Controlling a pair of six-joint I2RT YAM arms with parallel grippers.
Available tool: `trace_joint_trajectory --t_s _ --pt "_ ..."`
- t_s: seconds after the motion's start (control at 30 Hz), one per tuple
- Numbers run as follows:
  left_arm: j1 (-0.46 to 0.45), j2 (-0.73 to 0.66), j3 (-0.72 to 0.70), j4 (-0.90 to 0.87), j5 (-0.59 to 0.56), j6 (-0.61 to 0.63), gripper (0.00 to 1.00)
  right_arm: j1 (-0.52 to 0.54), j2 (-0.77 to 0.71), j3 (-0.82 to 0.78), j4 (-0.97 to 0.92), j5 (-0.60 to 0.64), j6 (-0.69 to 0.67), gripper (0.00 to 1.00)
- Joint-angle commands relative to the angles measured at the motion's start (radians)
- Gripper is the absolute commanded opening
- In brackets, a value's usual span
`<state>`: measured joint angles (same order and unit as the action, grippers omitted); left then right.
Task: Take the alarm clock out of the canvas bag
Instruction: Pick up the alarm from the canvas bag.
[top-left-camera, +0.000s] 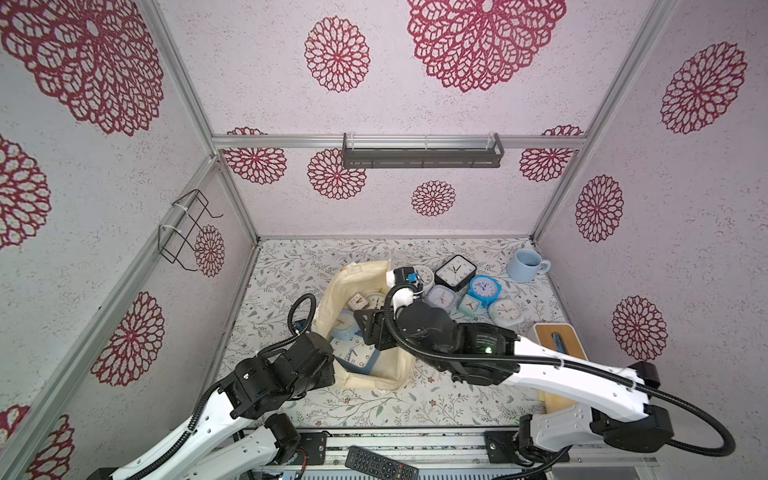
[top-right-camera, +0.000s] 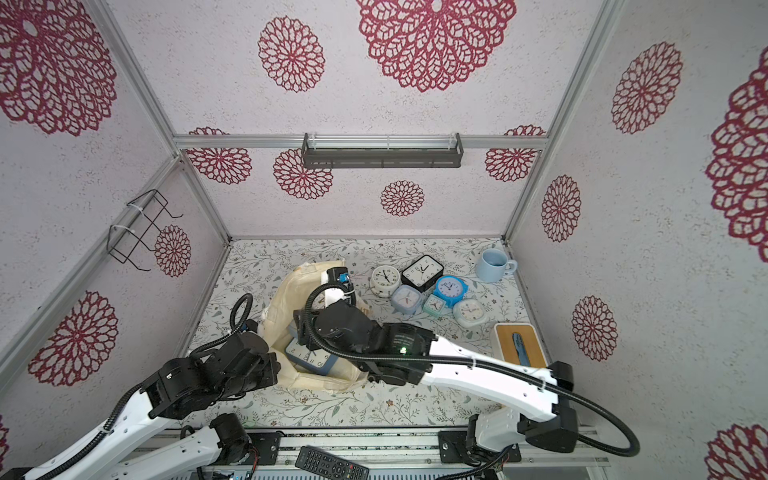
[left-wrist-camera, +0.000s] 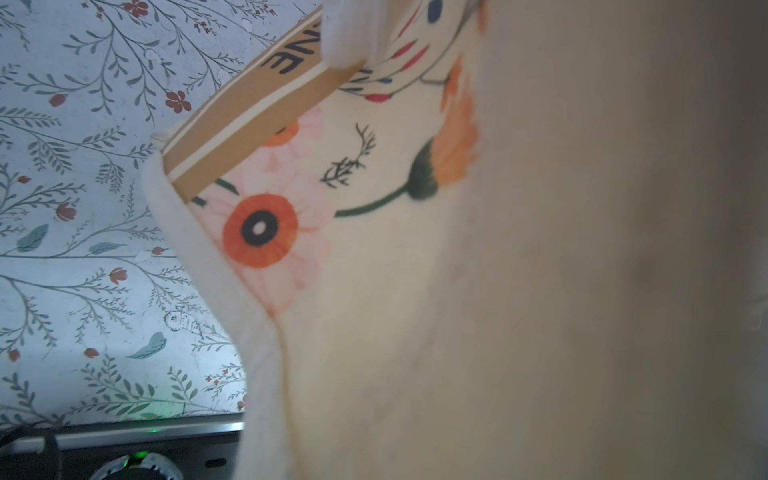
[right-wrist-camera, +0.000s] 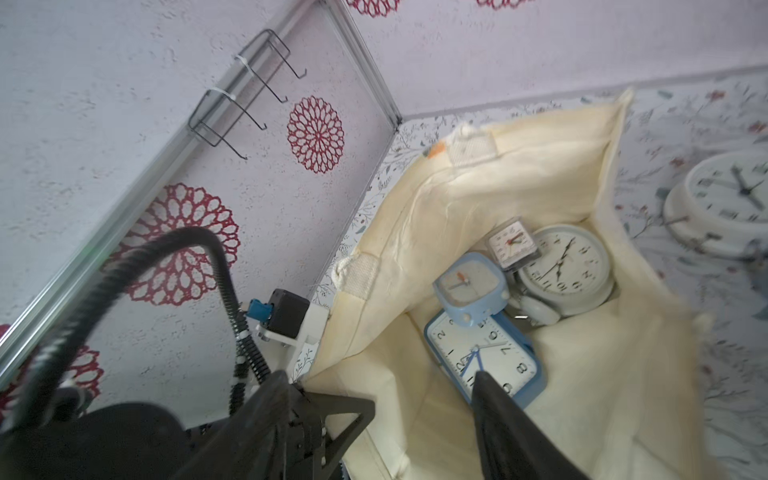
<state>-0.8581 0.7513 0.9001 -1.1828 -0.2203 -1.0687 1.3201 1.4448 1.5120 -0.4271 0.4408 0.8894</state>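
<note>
Right gripper (right-wrist-camera: 378, 374) hangs spread, empty, over big blue clock (top-left-camera: 351, 355), lower centre in a top view; left gripper (top-left-camera: 330, 359) clamped on bag (top-left-camera: 361, 274) rim, we reckon to prop its mouth open.

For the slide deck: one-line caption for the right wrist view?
Open right end effector over the canvas bag, four alarm clocks inside, large blue rectangular clock nearest it.

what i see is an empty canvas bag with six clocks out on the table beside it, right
No: the canvas bag is not empty. The right wrist view shows four clocks inside it. The six clocks out on the table beside it are as you say.
</note>
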Motion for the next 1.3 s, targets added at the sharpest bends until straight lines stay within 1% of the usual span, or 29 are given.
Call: trace_joint_trajectory --t_s 0.0,0.1,0.2,0.3,0.37,0.4,0.47,0.5,0.6,0.7,0.8,0.87,1.27 --pt "-0.013 -0.006 -0.015 -0.024 -0.03 -0.026 0.0 -0.012 0.078 -0.02 0.054 -0.02 0.199 0.71" --pt "-0.017 -0.002 -0.01 -0.019 -0.033 -0.026 0.0 -0.027 0.126 -0.04 0.097 0.019 0.335 0.72" --pt "-0.021 0.0 -0.007 -0.01 -0.033 -0.019 0.0 -0.052 0.149 -0.116 0.175 0.043 0.479 0.73" --pt "-0.025 0.009 -0.01 0.006 -0.03 -0.009 0.0 -0.08 0.188 -0.179 0.247 0.047 0.581 0.74" --pt "-0.03 0.017 -0.013 0.017 -0.028 -0.004 0.0 -0.103 0.228 -0.202 0.318 0.03 0.607 0.74" --pt "-0.032 0.021 -0.015 0.02 -0.027 0.001 0.0 -0.105 0.254 -0.202 0.334 0.012 0.635 0.74" --pt "-0.037 0.025 -0.015 0.021 -0.031 0.001 0.0 -0.146 0.306 -0.189 0.368 -0.026 0.658 0.74" --pt "-0.039 0.025 -0.017 0.021 -0.03 0.001 0.0 -0.151 0.329 -0.178 0.363 -0.027 0.678 0.75" --pt "-0.044 0.02 -0.021 0.028 -0.028 0.004 0.0 -0.159 0.379 -0.184 0.386 0.001 0.709 0.75" --pt "-0.051 0.019 -0.032 0.034 -0.017 0.004 0.0 -0.162 0.41 -0.231 0.448 0.039 0.761 0.76" --pt "-0.056 0.019 -0.049 0.038 -0.004 0.003 0.0 -0.174 0.446 -0.255 0.524 0.036 0.766 0.77" --pt "-0.059 0.022 -0.056 0.043 0.002 0.003 0.0 -0.181 0.469 -0.257 0.564 0.031 0.743 0.77" --pt "-0.067 0.02 -0.079 0.038 0.01 0.003 0.0 -0.217 0.554 -0.263 0.637 -0.029 0.689 0.78"
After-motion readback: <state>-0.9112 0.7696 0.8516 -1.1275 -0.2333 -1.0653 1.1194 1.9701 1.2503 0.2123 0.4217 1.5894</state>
